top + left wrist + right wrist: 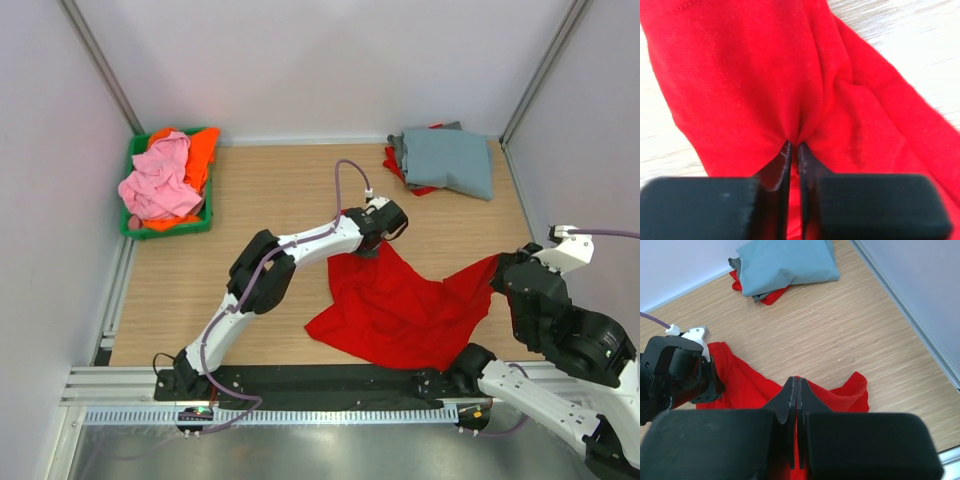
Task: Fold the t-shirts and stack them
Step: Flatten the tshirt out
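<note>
We see a plain, bright red t-shirt (400, 310) against a pale wooden table (270, 200) with a fine straight grain. On the far right stack, the top grey-blue t-shirt (452, 160) is unpatterned, a second red shirt (393, 160) shows under it, and there is a darker grey edge between them. In the green bin (168, 228) we find a pale pink t-shirt (160, 180) and a vivid orange t-shirt (203, 150), both plain. The left gripper (794, 150) and right gripper (796, 390) are glossy black. The left arm (325, 238) is white with black joints and a mauve cable (338, 180). The walls (320, 60) are off-white.
</note>
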Available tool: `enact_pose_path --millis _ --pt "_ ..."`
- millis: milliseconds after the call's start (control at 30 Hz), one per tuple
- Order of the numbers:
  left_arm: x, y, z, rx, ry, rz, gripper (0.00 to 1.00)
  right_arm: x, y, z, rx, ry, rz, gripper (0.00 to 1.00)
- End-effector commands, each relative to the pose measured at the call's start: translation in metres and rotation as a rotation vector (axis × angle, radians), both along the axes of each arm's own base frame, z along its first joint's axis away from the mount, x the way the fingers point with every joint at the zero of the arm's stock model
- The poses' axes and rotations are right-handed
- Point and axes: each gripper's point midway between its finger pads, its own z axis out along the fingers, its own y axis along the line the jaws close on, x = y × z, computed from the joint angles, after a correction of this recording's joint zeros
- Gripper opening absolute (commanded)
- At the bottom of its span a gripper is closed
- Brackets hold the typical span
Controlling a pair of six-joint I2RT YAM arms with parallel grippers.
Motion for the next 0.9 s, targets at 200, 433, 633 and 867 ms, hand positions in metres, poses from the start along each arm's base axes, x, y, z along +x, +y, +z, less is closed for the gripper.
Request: enact_pose_path --millis 200,433,633,867 --pt "0.008 0.022 0.069 0.02 -0.103 0.031 0.0 0.001 -0.003 0.01 0.01 -0.035 -0.019 0.01" --pt "-0.018 0.076 0.128 -0.039 -0.155 0.108 0.0 0.001 -0.007 0.012 -0.002 -0.038 -0.038 0.01" --pt "-0.063 0.138 0.131 -0.066 -0.138 0.184 0.07 0.005 -0.001 0.008 0.002 -0.029 -0.028 0.01" --pt "-0.14 0.214 0.077 -0.093 -0.008 0.354 0.14 0.011 0.011 -0.001 0.003 -0.007 0.0 0.01"
